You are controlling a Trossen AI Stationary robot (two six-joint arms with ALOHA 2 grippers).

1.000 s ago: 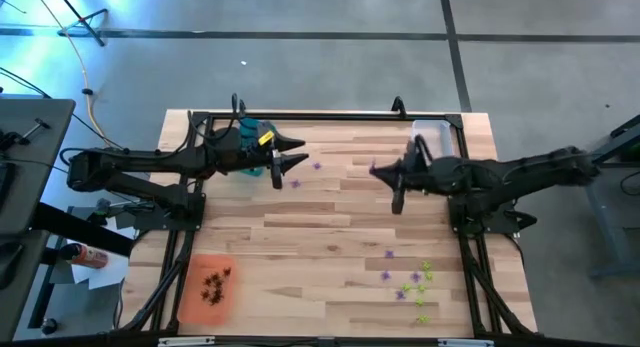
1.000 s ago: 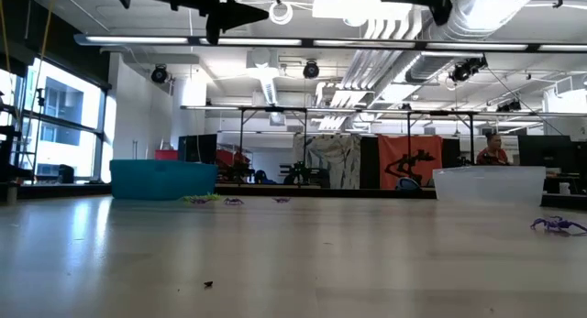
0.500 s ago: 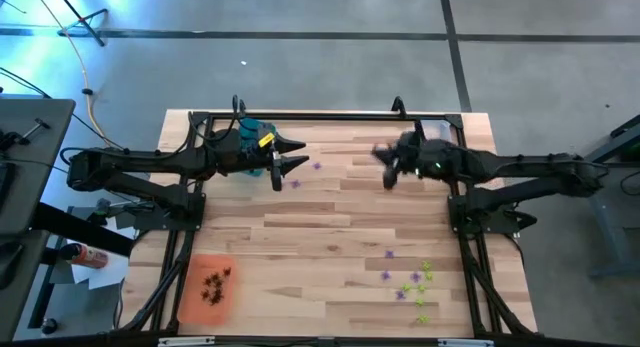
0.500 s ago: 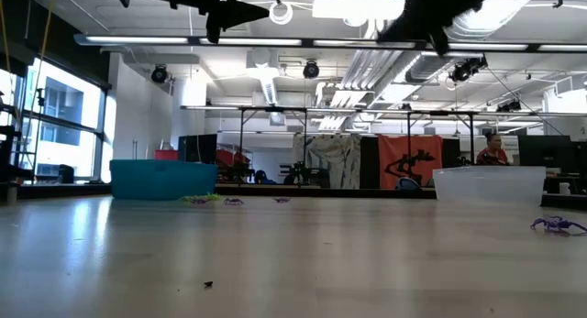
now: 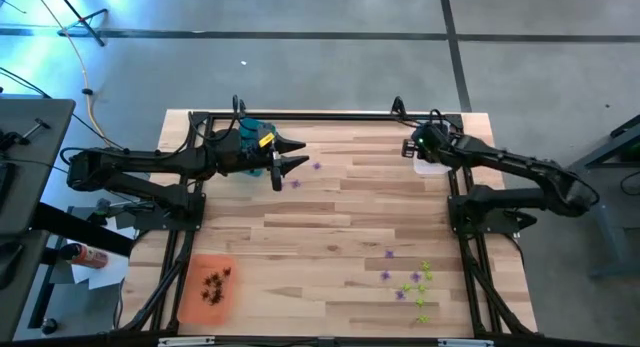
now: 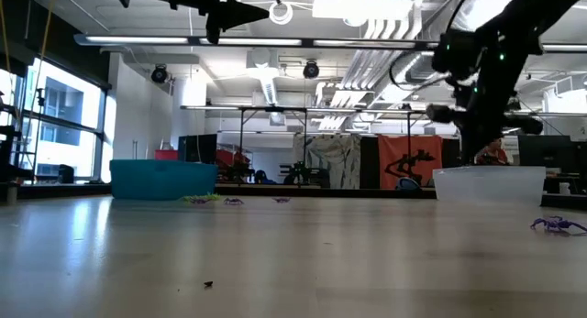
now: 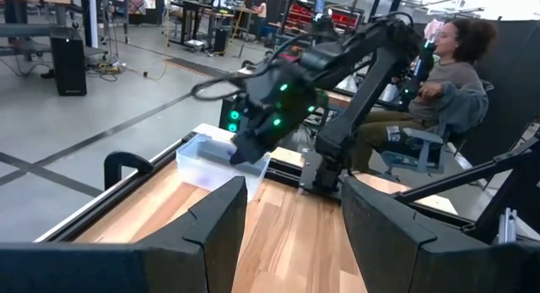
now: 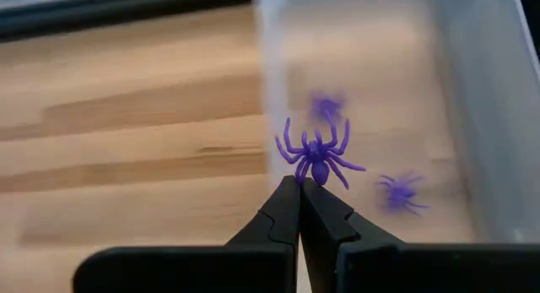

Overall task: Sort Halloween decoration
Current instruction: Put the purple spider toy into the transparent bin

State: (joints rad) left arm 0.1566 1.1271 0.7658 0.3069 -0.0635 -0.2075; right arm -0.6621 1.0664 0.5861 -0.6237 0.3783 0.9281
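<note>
The right claw (image 8: pixel 300 185) is pressed together on a purple spider (image 8: pixel 316 153), pinching it by its rear between the fingertips. It hangs over the clear tray (image 5: pixel 432 167) at the far right corner of the counter (image 5: pixel 330 227). Two more purple spiders (image 8: pixel 398 192) lie blurred on the floor of that tray.

The left claw (image 5: pixel 292 153) hangs above the far left part of the counter, just beside the teal tray (image 5: pixel 250 125), with its fingers spread and nothing between them. A couple of purple spiders (image 5: pixel 316 166) lie on the wood near its tips.

More purple and green spiders (image 5: pixel 415 280) are scattered loose near the front right corner. Dark spiders (image 5: pixel 215 284) sit in the orange tray (image 5: pixel 195 297) at the front left.

A seated person (image 7: pixel 451 69) shows beyond the counter.
</note>
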